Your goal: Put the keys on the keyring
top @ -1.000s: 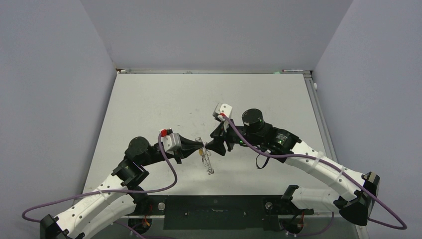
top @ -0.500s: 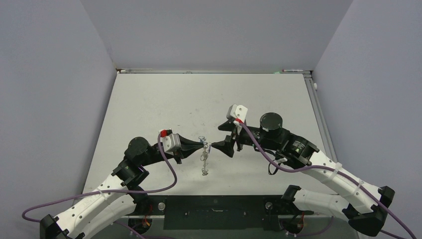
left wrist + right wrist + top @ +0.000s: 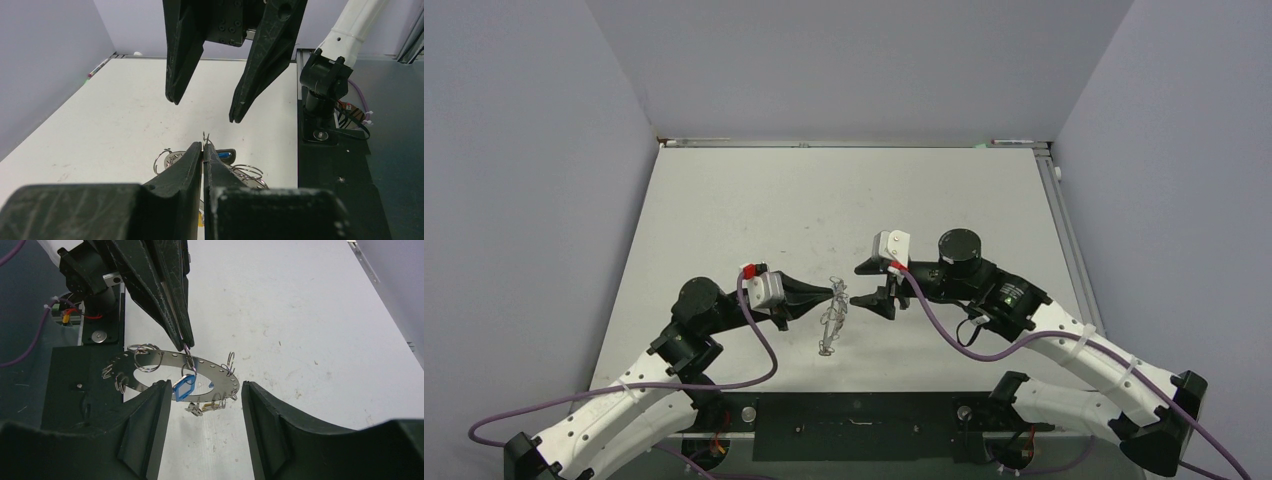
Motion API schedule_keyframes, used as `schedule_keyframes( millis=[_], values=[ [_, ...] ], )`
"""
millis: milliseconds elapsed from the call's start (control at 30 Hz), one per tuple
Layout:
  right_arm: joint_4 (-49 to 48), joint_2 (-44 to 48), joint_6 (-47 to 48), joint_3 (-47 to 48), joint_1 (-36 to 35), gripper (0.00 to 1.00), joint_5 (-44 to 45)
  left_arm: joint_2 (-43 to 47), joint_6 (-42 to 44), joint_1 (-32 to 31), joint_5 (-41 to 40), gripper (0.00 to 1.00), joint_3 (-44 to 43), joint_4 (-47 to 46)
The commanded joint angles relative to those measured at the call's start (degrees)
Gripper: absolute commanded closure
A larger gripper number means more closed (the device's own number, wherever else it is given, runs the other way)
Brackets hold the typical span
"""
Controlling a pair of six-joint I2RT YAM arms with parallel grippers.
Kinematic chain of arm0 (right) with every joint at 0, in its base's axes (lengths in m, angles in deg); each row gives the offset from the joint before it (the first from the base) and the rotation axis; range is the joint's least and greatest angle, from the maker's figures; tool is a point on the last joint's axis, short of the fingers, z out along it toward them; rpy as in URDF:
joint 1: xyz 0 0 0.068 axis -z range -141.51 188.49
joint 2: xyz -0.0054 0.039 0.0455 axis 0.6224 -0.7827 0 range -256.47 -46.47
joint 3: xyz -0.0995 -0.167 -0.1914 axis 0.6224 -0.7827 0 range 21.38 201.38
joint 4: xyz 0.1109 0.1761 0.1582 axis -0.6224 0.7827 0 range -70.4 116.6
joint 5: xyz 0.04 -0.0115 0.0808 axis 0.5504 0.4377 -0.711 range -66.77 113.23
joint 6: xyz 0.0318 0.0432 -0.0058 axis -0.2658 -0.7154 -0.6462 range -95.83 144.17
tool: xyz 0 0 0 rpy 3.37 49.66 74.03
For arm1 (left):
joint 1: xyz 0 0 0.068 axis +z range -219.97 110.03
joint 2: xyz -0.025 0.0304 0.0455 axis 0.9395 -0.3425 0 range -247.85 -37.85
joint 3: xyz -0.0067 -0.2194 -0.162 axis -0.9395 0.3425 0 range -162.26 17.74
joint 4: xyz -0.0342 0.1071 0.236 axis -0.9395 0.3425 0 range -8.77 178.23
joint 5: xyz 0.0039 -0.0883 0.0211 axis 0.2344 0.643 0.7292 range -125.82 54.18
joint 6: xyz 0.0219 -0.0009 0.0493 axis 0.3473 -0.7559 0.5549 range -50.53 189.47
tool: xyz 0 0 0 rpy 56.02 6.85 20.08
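The left hand (image 3: 835,292) is clamped together on a small wire loop at the rim of the keyring (image 3: 170,357), which hangs from it above the counter (image 3: 280,315). A blue-tagged key (image 3: 184,386) and several small wire loops (image 3: 145,358) hang on the ring. The right hand (image 3: 857,285) faces it, fingers apart, gripping nothing
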Motion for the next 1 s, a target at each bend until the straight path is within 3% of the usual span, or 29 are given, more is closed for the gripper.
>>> schedule_keyframes(
  millis=[0, 433, 633, 800, 933, 967],
  values=[
    [-5.2, -1.3, 1.2, 2.0, 0.7, 0.48, -4.5, 0.8, -0.2, -0.1, 1.0, 1.00, -0.5, -4.9],
    [-12.2, -9.4, -4.0, 0.1, 0.7, 0.72, -12.5, 0.8, -0.2, -0.1, -0.3, 1.00, -0.2, -4.8],
    [-17.0, -8.2, -4.9, -1.6, 0.7, 0.94, -13.0, 0.2, -0.2, -0.1, -0.3, 1.00, -0.4, -4.9],
    [-17.1, -7.6, -4.4, -2.0, 0.7, 0.95, -12.9, 0.2, -0.2, 0.0, -1.1, 1.00, -0.5, -4.2],
    [-11.5, -7.4, -2.1, 0.5, 0.7, 0.95, -10.8, 0.8, 1.1, -0.1, -2.3, 1.00, -1.2, -1.5],
    [-9.7, -7.4, -1.5, 1.4, 0.7, 0.95, -10.3, 1.2, 1.7, 0.0, -2.7, 0.94, -1.3, -0.9]
  ],
)
